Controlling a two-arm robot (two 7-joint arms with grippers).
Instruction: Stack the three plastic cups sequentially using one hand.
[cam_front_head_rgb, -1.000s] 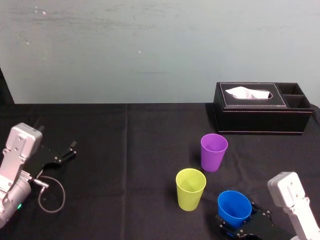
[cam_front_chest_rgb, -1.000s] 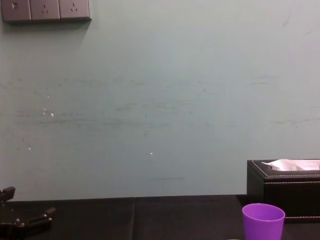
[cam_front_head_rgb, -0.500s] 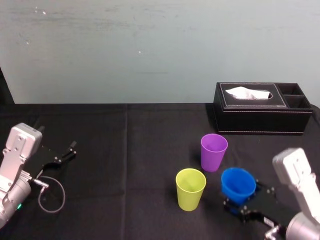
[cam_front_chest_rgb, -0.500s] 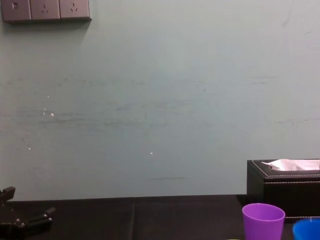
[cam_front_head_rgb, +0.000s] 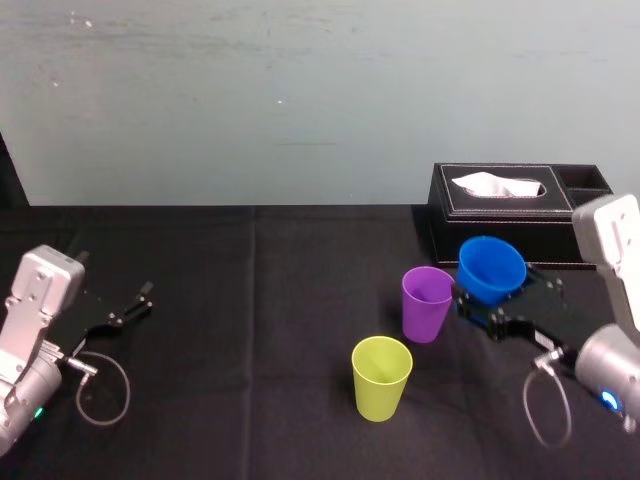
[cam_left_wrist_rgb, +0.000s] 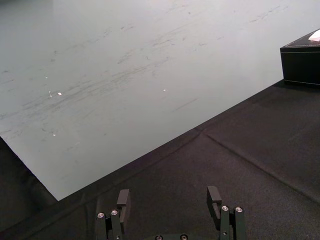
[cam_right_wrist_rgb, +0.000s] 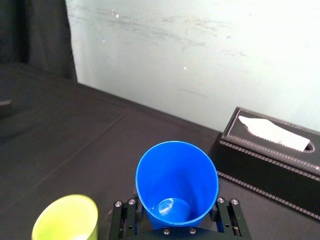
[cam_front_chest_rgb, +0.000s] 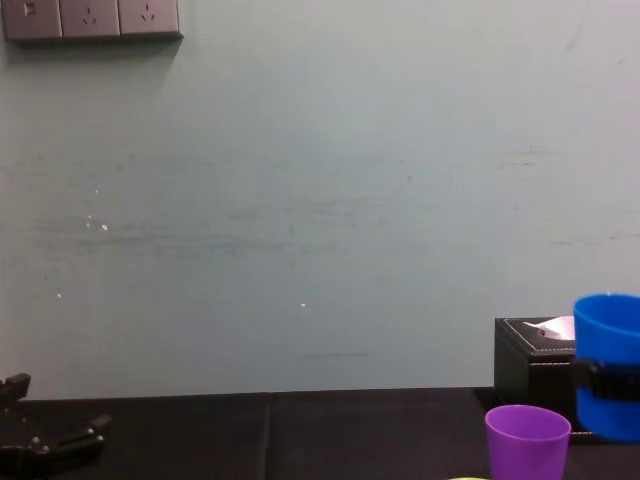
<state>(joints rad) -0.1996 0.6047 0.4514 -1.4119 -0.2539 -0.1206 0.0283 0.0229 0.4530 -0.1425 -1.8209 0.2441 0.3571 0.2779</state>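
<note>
My right gripper (cam_front_head_rgb: 487, 302) is shut on the blue cup (cam_front_head_rgb: 492, 269), holding it off the table, mouth up and slightly tilted. It hangs just right of and higher than the purple cup (cam_front_head_rgb: 427, 303), which stands upright on the black cloth. The yellow-green cup (cam_front_head_rgb: 381, 377) stands upright nearer to me, left of the purple one. In the right wrist view the blue cup (cam_right_wrist_rgb: 177, 185) sits between the fingers of the right gripper (cam_right_wrist_rgb: 175, 222), with the yellow-green cup (cam_right_wrist_rgb: 65, 220) beside it. The chest view has the blue cup (cam_front_chest_rgb: 608, 365) above the purple cup's (cam_front_chest_rgb: 527, 440) rim level. My left gripper (cam_front_head_rgb: 125, 308) rests open at the far left.
A black tissue box (cam_front_head_rgb: 520, 215) stands at the back right, just behind the lifted cup. A loop of cable (cam_front_head_rgb: 100, 385) lies by the left arm. Black cloth (cam_front_head_rgb: 250, 330) covers the table up to a pale wall (cam_front_head_rgb: 300, 100).
The right gripper has lifted the blue cup from the table's near right and carried it up and away from me, to beside the purple cup. The left arm has not moved.
</note>
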